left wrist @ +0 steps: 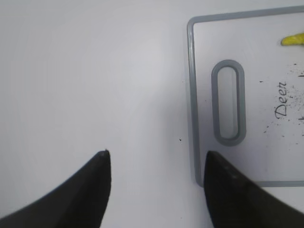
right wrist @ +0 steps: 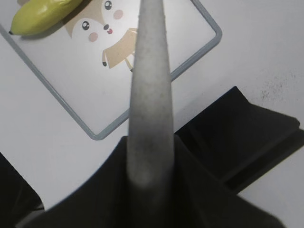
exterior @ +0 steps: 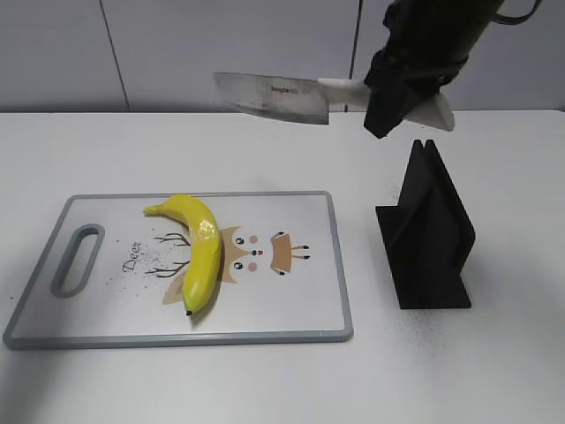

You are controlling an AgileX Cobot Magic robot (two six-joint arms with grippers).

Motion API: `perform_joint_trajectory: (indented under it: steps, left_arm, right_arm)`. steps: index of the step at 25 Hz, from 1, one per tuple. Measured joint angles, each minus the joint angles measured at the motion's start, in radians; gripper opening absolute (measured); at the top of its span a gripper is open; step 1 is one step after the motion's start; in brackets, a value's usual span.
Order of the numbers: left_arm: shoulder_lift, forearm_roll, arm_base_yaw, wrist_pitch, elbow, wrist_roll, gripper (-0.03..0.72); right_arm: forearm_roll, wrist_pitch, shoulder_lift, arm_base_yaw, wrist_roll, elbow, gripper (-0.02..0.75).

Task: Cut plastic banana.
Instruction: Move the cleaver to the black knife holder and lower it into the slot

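The plastic banana (exterior: 201,252) lies whole on the white cutting board (exterior: 291,300), left of the deer picture, with its dark tip toward the front. It shows in the right wrist view (right wrist: 40,14) and its stem end in the left wrist view (left wrist: 293,39). My right gripper (exterior: 395,88) is shut on the white handle of a knife (exterior: 274,96). The blade is held level, high above the back of the board and pointing left. The handle shows in the right wrist view (right wrist: 151,95). My left gripper (left wrist: 156,159) is open and empty over the bare table, at the board's handle-slot corner.
A black knife stand (exterior: 428,234) sits on the table right of the board and shows in the right wrist view (right wrist: 247,137). The board has a grey rim and a handle slot (exterior: 78,259) at its left end. The white table (exterior: 132,141) extends all around.
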Motion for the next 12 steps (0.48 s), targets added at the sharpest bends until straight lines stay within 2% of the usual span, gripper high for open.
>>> perform_joint_trajectory:
  steps: [6, 12]
  left_arm:
    - [-0.151, -0.009, 0.011, 0.002, 0.006, -0.008, 0.593]
    - [-0.371, -0.009, 0.011, 0.002, 0.134, -0.016, 0.593]
  right_arm:
    - [-0.018, 0.0, -0.111, -0.002, 0.304, 0.045, 0.162]
    - [-0.105, -0.197, -0.348, -0.002, 0.543, 0.327, 0.162]
